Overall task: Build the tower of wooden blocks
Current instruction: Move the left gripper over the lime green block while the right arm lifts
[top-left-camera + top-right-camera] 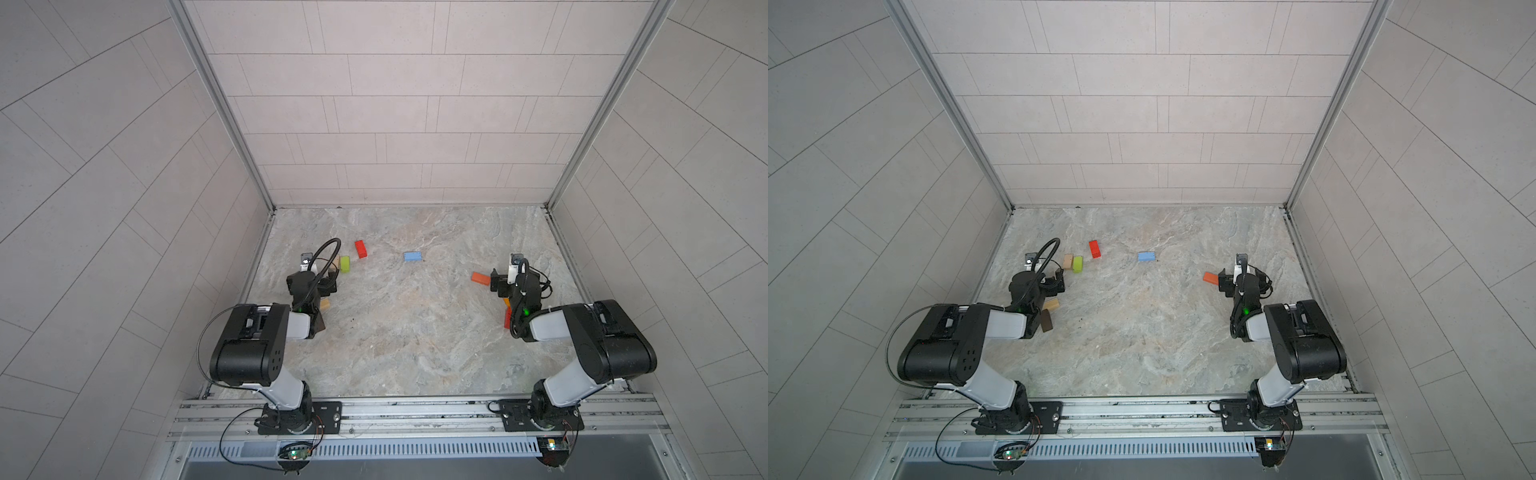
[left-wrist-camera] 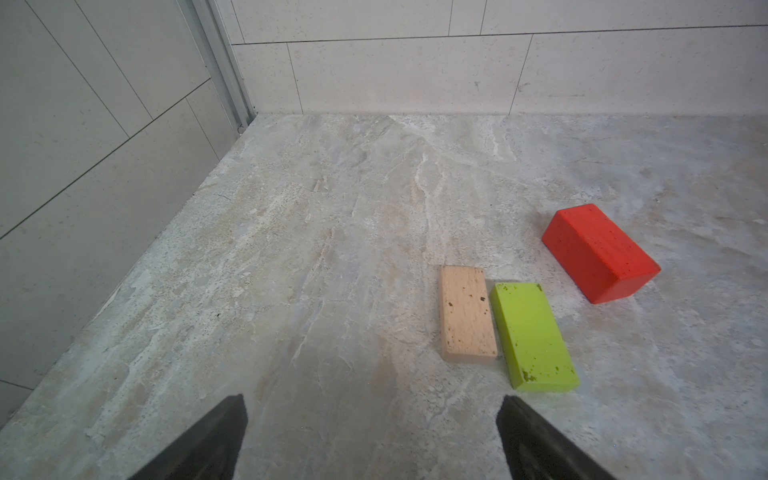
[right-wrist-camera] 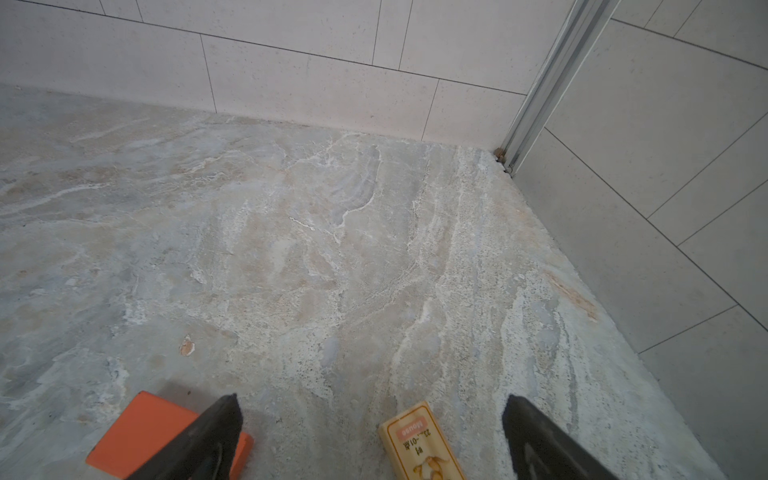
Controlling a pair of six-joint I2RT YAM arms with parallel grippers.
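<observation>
**On the worktop: blocks loose, both jaws wide and empty**

Nearest you, the left arm (image 1: 249, 345) and right arm (image 1: 602, 345) reach in from the front rail. Beside the left wrist, a dark brown block (image 1: 1046, 321) and, just beyond it, a near tan block (image 1: 1052, 304) lie on the worktop (image 1: 415, 332). Under the right arm a half-hidden red block (image 1: 507, 319) shows only in part; you cannot tell how it lies.

Left jaws: spread fully apart, holding nothing, with bare worktop between them.

Right jaws: spread fully apart, holding nothing. A printed tan block (image 3: 419, 449) lies on the worktop between them, touching neither. An orange block (image 3: 141, 428) lies just outside one jaw and is partly hidden by it.

Beyond the left jaws, a far tan block (image 2: 467, 313) and a lime green block (image 2: 534, 336) lie flat, side by side and all but touching. Farther on, a far red block (image 2: 598, 253) lies angled, apart from that pair. Farthest, near mid-worktop, a light blue block (image 1: 413, 256) lies alone.

Among the blocks you can see whole, the tower is not yet begun.
</observation>
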